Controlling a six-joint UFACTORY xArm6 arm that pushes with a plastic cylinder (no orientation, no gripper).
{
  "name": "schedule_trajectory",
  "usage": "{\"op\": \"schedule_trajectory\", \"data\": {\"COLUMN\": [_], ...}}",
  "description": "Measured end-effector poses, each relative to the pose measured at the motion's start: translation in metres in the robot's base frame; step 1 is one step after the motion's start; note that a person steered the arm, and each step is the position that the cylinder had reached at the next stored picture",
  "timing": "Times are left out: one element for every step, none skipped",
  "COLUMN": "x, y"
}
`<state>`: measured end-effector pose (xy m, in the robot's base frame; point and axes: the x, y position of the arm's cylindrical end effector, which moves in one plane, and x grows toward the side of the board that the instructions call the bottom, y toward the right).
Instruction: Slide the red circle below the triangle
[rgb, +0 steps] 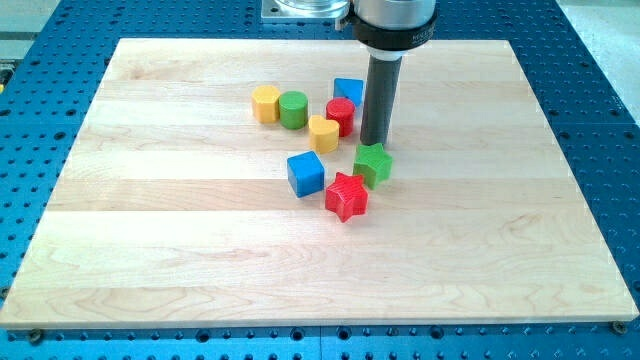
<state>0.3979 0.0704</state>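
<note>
The red circle (342, 113) sits near the board's top middle, just below and touching a blue triangle (349, 91) that is just left of the rod. My tip (375, 143) is down on the board just right of the red circle and right above the green star (374, 163). A yellow heart-shaped block (323, 133) touches the red circle's lower left.
A yellow hexagon (265, 103) and a green circle (293, 109) stand side by side to the left. A blue cube (306, 173) and a red star (346, 196) lie below the cluster. The wooden board (150, 250) rests on a blue perforated table.
</note>
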Motion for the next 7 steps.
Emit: {"op": "schedule_trajectory", "data": {"x": [0.004, -0.001, -0.046, -0.069, -0.108, -0.159, -0.176], "y": [0.0, 0.002, 0.029, 0.125, 0.156, 0.136, 0.088]}}
